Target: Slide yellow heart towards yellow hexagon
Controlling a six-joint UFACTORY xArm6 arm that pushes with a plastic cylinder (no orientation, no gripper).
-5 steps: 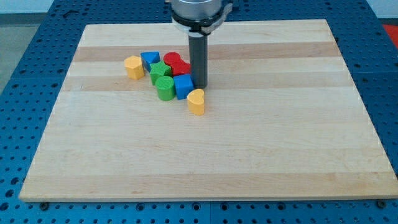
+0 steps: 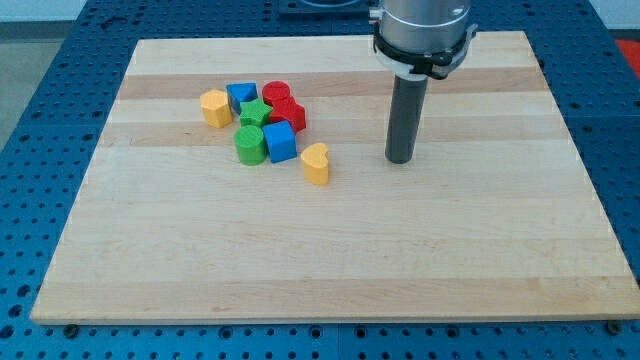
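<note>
My tip (image 2: 400, 160) rests on the wooden board (image 2: 330, 260) a bit above the middle and toward the board's right edge; it is just a plain rod, so it has nothing to open or close and it holds nothing; it touches no block. The yellow heart (image 2: 316, 164) sits alone to the left of my tip, with bare wood between them. The yellow hexagon (image 2: 214, 107) is nearer the top left corner, at the left end of a little bunch of blocks. In that bunch are a blue block (image 2: 241, 96), a green star (image 2: 256, 113), a green round block (image 2: 250, 145), a blue cube (image 2: 280, 141), and two red blocks (image 2: 281, 102) pressed close together.
</note>
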